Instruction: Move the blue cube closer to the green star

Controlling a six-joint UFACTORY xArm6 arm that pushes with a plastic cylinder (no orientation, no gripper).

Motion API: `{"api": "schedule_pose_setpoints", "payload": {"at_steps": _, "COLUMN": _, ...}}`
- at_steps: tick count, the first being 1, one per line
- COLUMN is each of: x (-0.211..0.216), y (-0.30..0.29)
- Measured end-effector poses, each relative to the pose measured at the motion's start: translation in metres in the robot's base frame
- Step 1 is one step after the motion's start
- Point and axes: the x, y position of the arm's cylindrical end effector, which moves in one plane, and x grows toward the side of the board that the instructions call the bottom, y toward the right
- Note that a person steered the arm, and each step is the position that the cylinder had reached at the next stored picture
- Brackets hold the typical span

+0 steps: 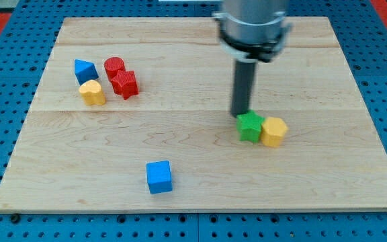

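Observation:
The blue cube (158,177) sits near the view's bottom, left of centre, on the wooden board (200,154). The green star (250,126) lies right of centre, touching a yellow block (273,131) on its right. My tip (239,114) is at the green star's upper left edge, touching or almost touching it, and far up and right of the blue cube.
At the view's upper left is a cluster: a blue triangular block (84,70), a yellow block (92,92), a red cylinder (114,66) and a red star (124,84). The board lies on a blue perforated surface (5,101).

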Motion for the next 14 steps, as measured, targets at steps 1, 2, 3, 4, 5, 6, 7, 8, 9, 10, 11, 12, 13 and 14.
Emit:
{"api": "schedule_pose_setpoints", "payload": {"at_steps": 1, "x": 0.034, "y": 0.041}}
{"api": "schedule_pose_setpoints", "payload": {"at_steps": 2, "x": 0.036, "y": 0.045}}
{"api": "schedule_pose_setpoints", "payload": {"at_steps": 3, "x": 0.054, "y": 0.049}}
{"api": "schedule_pose_setpoints", "payload": {"at_steps": 4, "x": 0.051, "y": 0.063}}
{"api": "schedule_pose_setpoints", "payload": {"at_steps": 5, "x": -0.006, "y": 0.015}}
{"api": "schedule_pose_setpoints", "payload": {"at_steps": 6, "x": 0.022, "y": 0.000}}
{"api": "schedule_pose_setpoints", "payload": {"at_steps": 7, "x": 0.068, "y": -0.002}}
{"api": "schedule_pose_setpoints", "payload": {"at_steps": 8, "x": 0.081, "y": 0.032}}
{"api": "schedule_pose_setpoints", "payload": {"at_steps": 9, "x": 0.079, "y": -0.038}}
{"api": "schedule_pose_setpoints", "payload": {"at_steps": 10, "x": 0.077, "y": -0.110}}
{"api": "schedule_pose_setpoints", "payload": {"at_steps": 11, "x": 0.071, "y": -0.191}}
{"api": "schedule_pose_setpoints", "payload": {"at_steps": 12, "x": 0.138, "y": -0.213}}
{"api": "schedule_pose_setpoints", "payload": {"at_steps": 13, "x": 0.134, "y": -0.153}}
{"api": "schedule_pose_setpoints", "payload": {"at_steps": 14, "x": 0.099, "y": -0.109}}
